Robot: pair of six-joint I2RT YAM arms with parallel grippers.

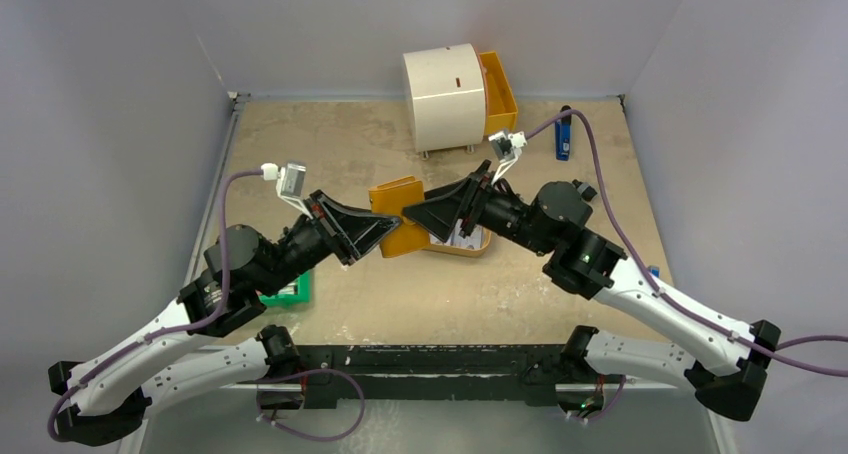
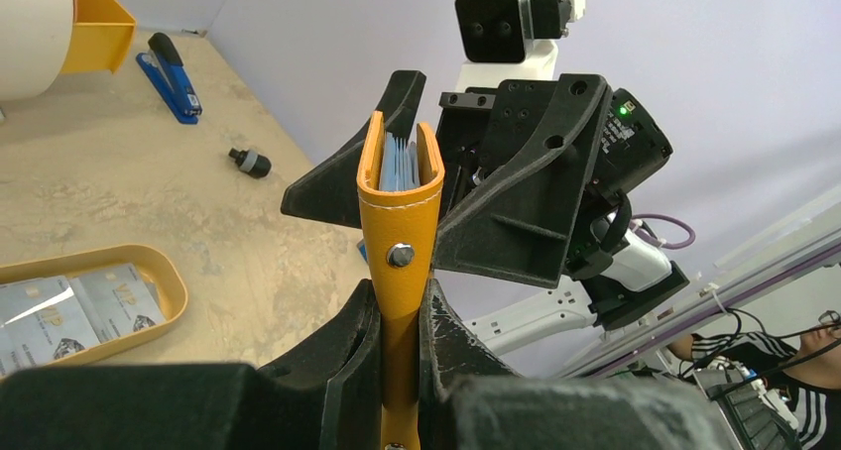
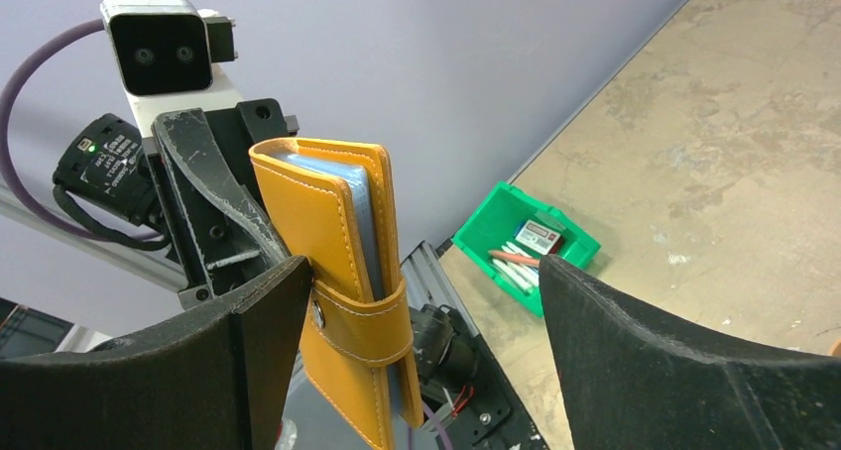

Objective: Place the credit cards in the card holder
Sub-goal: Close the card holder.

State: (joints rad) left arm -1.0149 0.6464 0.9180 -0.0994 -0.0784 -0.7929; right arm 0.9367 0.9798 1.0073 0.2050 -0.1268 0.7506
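Left gripper (image 2: 400,306) is closed tight on the spine of the holder (image 2: 400,217), held upright above the table at the centre of the left wrist view. Its blue sleeves show between the yellow covers. Facing it, the right gripper (image 3: 426,272) is spread wide with one jaw on either side of the holder; I cannot tell whether it touches. At lower left of the left wrist view, the tray (image 2: 171,283) holds the cards (image 2: 69,311), which lie flat side by side.
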